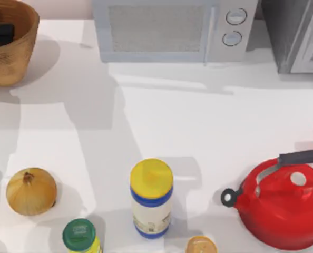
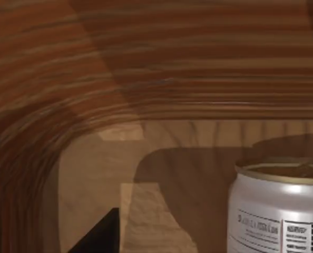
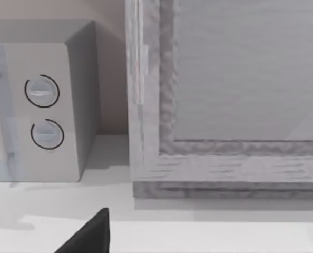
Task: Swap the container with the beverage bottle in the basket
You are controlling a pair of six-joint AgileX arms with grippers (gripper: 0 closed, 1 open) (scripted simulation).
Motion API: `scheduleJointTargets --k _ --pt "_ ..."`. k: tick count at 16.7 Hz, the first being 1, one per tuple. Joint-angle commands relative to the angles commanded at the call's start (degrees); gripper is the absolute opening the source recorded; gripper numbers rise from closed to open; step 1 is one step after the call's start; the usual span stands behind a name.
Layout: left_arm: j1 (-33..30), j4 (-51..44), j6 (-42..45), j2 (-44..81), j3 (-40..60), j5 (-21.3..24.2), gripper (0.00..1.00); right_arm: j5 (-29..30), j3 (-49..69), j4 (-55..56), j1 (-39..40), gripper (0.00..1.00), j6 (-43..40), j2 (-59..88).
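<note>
Left gripper [image 1: 1, 34] is down inside the basket [image 1: 19, 50], at the far left back corner of the table; a dark part of it shows over the basket's rim in the top view, and whether its fingers are spread or closed, or hold anything, cannot be told. Left wrist view looks along the basket's ribbed inner wall to its floor, where a silver can [image 2: 280, 208] stands upright just beside a dark finger tip at the frame edge; this can looks like the container to come out. Judgement: the swap is at its first half, can still in the basket, nothing lifted yet. The beverage bottle [image 1: 201, 245] stands at the front edge of the table, well apart from the basket, tan top visible, not yet moved. Between basket and bottle the table is mostly bare, but near the bottle stand a yellow-lidded jar [image 1: 152, 197], a green-lidded jar [image 1: 80, 235] and an onion [image 1: 31, 191], with a red kettle [image 1: 283, 203] on the side away from the basket; the yellow-lidded jar is the closest crowding for a later pick. A microwave [image 1: 172, 29] sits along the back, beside the basket. Right gripper [image 3: 88, 234] is parked, facing the grey cabinet beside the microwave; its finger spread cannot be told.
</note>
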Motion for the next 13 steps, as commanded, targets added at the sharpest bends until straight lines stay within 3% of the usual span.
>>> scheduleJointTargets --k 13 --pt "0.0 0.0 0.0 0.0 0.0 0.0 0.02 0.0 0.0 0.0 0.0 1.0 0.0 0.0"
